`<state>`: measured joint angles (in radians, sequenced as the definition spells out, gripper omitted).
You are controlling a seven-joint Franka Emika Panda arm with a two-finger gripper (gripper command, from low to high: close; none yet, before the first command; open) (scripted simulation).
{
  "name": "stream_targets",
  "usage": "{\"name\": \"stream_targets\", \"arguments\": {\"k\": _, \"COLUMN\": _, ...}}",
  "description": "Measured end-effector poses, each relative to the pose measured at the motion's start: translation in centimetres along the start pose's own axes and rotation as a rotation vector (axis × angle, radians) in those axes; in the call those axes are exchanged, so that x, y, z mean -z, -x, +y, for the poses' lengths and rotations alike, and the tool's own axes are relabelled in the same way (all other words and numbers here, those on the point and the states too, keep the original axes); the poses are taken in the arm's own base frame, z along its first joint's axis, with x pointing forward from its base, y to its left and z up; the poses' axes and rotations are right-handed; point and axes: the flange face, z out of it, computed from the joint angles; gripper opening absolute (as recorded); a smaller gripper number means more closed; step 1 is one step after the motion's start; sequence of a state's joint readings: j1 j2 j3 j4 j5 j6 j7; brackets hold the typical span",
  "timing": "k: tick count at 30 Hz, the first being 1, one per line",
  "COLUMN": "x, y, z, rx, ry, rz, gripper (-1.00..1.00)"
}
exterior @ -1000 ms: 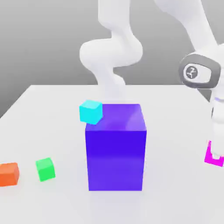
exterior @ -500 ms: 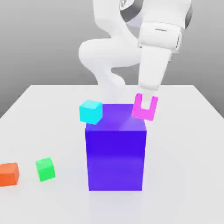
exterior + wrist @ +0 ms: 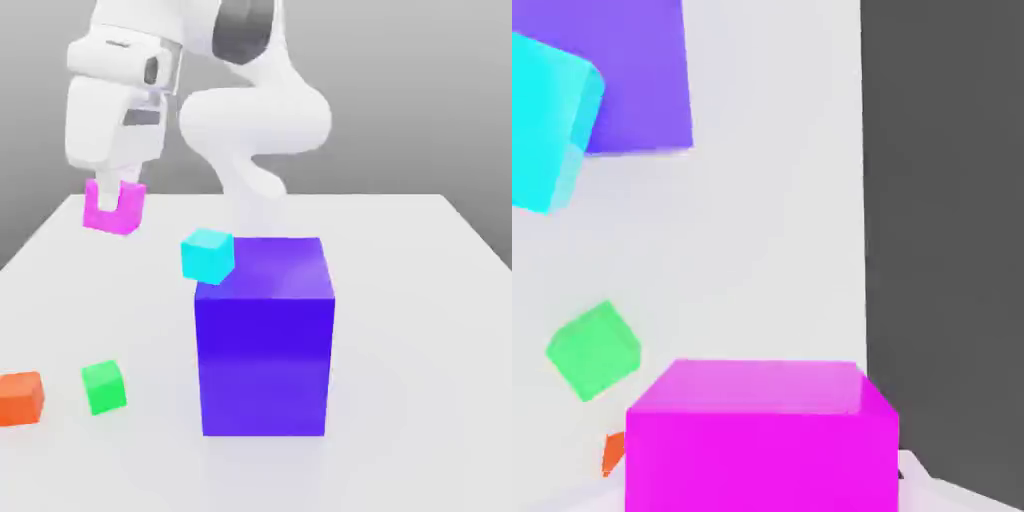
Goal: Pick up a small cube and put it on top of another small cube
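The small magenta cube [image 3: 130, 211] hangs in the air over the near part of the table on the exterior view's left, with my gripper [image 3: 112, 203] shut on it. In the hand view the magenta cube [image 3: 762, 435] sits close in front of the camera. A cyan small cube [image 3: 208, 255] shows at the upper left corner of the big blue-purple cube [image 3: 264, 335], lower than the held cube and toward the exterior view's right of it. A green small cube [image 3: 104, 387] lies on the table near the front left.
An orange block [image 3: 21, 397] lies beside the green cube at the exterior view's left edge. The white table [image 3: 400, 300] ends close to my hand, where the hand view shows the table edge [image 3: 862, 250] against dark ground. The arm's white links [image 3: 250, 120] rise behind the big cube.
My gripper has carried the magenta cube from low on the exterior view's right, up over the big cube, to high on the left. The other cubes stayed put.
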<state>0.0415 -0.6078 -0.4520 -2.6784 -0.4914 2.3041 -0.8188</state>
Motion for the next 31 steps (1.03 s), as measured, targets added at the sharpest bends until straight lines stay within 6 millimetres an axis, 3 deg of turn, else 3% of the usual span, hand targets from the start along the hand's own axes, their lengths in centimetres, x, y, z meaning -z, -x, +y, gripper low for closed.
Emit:
{"name": "stream_targets", "arguments": {"k": 5, "x": -4.4, "y": 4.3, "z": 0.7, "rx": 0.086, "ry": -0.064, "rz": -0.006, "gripper": -1.0}}
{"name": "stream_targets", "arguments": {"k": 10, "x": -9.5, "y": 6.9, "z": 0.2, "rx": 0.192, "ry": -0.138, "rz": 0.002, "gripper": -1.0}}
{"name": "stream_targets", "arguments": {"k": 19, "x": -19.0, "y": 7.3, "z": -2.8, "rx": 0.397, "ry": -0.259, "rz": 0.05, "gripper": -1.0}}
{"name": "stream_targets", "arguments": {"k": 22, "x": -19.0, "y": 7.3, "z": -2.8, "rx": 0.398, "ry": -0.261, "rz": 0.049, "gripper": -1.0}}
{"name": "stream_targets", "arguments": {"k": 23, "x": -19.0, "y": 7.3, "z": -2.8, "rx": 0.398, "ry": -0.262, "rz": 0.049, "gripper": 1.0}}
{"name": "stream_targets", "arguments": {"k": 31, "x": -19.0, "y": 7.3, "z": -2.8, "rx": 0.398, "ry": -0.262, "rz": 0.049, "gripper": 1.0}}
